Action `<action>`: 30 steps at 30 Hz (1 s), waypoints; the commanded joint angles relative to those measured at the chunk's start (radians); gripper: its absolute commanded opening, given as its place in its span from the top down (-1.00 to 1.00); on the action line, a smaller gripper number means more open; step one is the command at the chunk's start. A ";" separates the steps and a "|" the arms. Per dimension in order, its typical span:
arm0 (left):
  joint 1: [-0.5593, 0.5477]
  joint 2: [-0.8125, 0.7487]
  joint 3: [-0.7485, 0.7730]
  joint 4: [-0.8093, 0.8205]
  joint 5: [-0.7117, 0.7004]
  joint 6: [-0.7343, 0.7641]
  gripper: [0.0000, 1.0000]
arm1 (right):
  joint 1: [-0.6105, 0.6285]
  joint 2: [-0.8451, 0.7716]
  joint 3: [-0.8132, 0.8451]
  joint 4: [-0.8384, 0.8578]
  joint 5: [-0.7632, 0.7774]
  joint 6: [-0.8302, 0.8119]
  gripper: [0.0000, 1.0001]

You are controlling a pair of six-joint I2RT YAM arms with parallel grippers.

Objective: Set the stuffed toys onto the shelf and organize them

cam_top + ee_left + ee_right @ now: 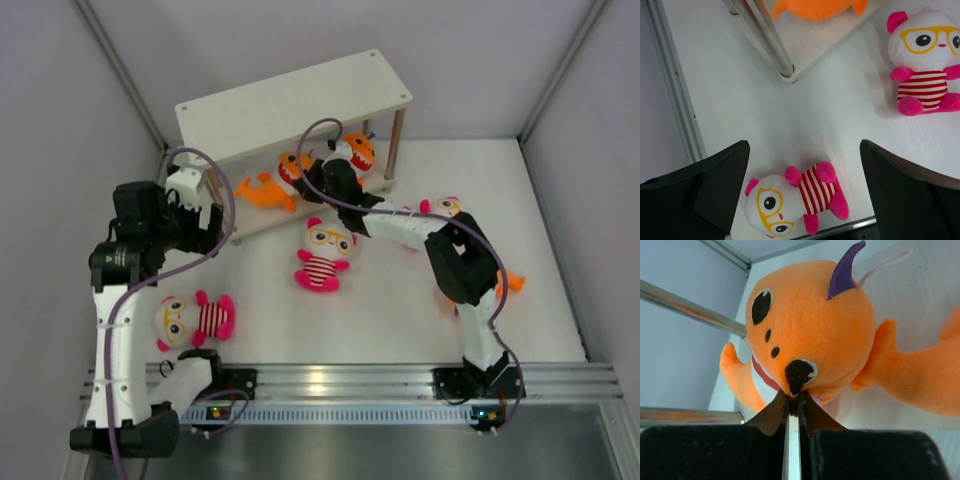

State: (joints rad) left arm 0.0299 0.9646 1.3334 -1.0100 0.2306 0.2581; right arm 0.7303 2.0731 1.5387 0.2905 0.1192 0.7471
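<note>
One striped doll [195,320] lying near left, left gripper [805,150] hovering beyond it, fingers wide apart, second doll [322,255] mid-table, third doll [441,207] right, right gripper [792,402] clamped on shark [810,325] on lower board of shelf [290,100], another shark [268,190] to its right.

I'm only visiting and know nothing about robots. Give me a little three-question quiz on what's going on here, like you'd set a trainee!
1. Which thing does the right hand pinch? A) a striped doll B) the orange shark, by its snout C) a shelf post
2. True or false: the left hand is open and holds nothing.
3. In the top view, how many striped dolls lie on the table, off the shelf?
Key: 1 B. 2 True. 3 Three: one mid-table, one by the left arm's base, one partly hidden behind the right arm.
</note>
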 commanded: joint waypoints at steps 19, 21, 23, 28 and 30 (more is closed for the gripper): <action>0.001 -0.014 -0.023 0.025 0.016 0.018 -0.96 | -0.049 -0.041 0.021 -0.079 -0.047 -0.195 -0.05; 0.001 -0.012 -0.031 0.025 0.019 0.021 -0.96 | -0.048 -0.038 0.041 -0.082 -0.061 -0.213 -0.13; 0.001 -0.013 -0.034 0.025 0.024 0.023 -0.96 | -0.045 -0.045 0.041 -0.082 -0.075 -0.247 -0.17; 0.001 -0.013 -0.043 0.027 0.033 0.021 -0.96 | -0.026 -0.128 -0.043 -0.037 -0.015 -0.282 -0.45; 0.001 -0.013 -0.043 0.025 0.036 0.023 -0.96 | -0.009 -0.152 -0.060 -0.030 0.008 -0.330 -0.52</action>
State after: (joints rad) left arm 0.0299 0.9642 1.2976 -1.0100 0.2470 0.2649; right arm 0.7017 2.0113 1.4990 0.2062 0.0811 0.4854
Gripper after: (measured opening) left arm 0.982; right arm 0.749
